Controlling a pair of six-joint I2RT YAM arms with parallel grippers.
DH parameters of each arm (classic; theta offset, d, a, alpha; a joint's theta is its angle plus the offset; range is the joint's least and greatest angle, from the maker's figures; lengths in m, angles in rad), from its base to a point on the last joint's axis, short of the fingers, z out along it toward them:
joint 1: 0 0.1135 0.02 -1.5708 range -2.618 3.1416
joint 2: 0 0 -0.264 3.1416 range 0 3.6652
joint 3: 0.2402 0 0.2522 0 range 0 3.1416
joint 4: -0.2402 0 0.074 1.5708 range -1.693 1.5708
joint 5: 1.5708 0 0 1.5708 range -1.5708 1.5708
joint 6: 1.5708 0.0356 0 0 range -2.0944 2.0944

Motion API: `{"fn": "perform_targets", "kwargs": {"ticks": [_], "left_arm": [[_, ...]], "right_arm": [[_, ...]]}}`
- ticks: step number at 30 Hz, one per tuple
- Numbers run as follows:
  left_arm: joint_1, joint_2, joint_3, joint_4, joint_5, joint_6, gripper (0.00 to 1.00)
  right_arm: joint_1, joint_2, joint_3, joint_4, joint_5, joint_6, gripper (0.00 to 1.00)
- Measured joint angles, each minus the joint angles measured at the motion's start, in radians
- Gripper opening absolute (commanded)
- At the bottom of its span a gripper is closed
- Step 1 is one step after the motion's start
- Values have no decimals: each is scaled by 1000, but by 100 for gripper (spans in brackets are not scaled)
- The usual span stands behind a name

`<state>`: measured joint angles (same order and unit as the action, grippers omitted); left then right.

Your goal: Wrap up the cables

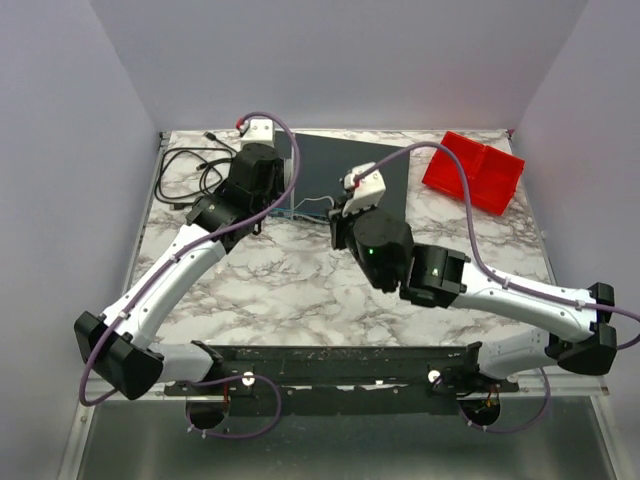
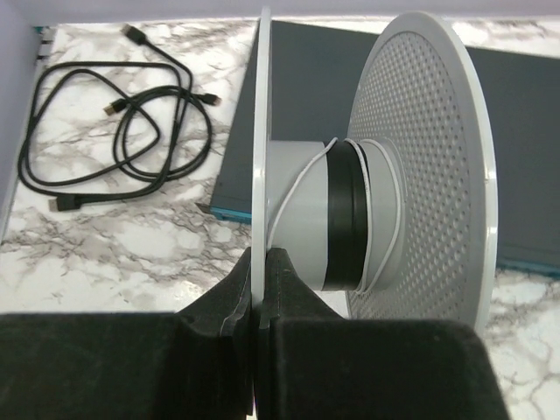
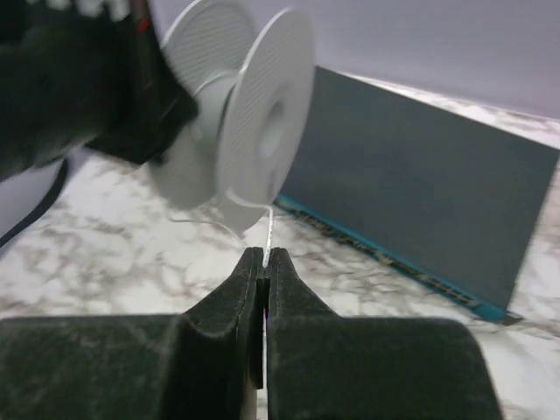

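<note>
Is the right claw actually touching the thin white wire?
Touching. The right wrist view shows the right claw shut on the white wire, which runs up to the spool.

Open marble of the table [image 1: 300, 300] between the two forearms gives free passage across the near half. Far left corner: obstructed by a loose black cord [image 2: 118, 118] lying beside the dark mat [image 1: 340, 165]. Far right corner: obstructed by red bins [image 1: 473, 172]. Over the mat's left edge, the left gripper [image 2: 261, 262] clamps a spool [image 2: 420, 166] by one flange. A white wire [image 3: 269, 229] runs from it to the closed right gripper [image 3: 265, 258], barring passage between them. Walls close three sides
</note>
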<state>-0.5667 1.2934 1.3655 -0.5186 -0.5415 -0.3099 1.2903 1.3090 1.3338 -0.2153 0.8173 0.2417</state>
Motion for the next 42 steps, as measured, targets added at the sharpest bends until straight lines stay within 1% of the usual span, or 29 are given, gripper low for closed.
{"fn": "perform_targets", "kwargs": {"ticks": [5, 8, 18, 23, 27, 32, 37, 42], "left_arm": [[-47, -40, -77, 13, 49, 35, 0], [-71, -87, -120, 22, 86, 65, 0], [-137, -179, -166, 37, 206, 165, 0], [-156, -238, -208, 43, 270, 191, 0], [-156, -304, -229, 48, 320, 199, 0], [-156, -341, -229, 71, 359, 177, 0], [-155, -342, -215, 50, 363, 84, 0], [-156, -341, -145, -4, 359, -11, 0]], "right_arm": [[-150, 45, 59, -31, -17, -79, 1], [-211, 77, 109, -43, -29, -119, 1], [-370, 179, 241, -40, -123, -198, 1], [-434, 218, 248, -41, -195, -197, 1], [-509, 222, 183, -32, -280, -172, 1], [-575, 206, 33, -6, -427, -102, 1], [-587, 156, -113, 57, -565, -24, 1], [-617, 87, -249, 195, -742, 71, 1]]}}
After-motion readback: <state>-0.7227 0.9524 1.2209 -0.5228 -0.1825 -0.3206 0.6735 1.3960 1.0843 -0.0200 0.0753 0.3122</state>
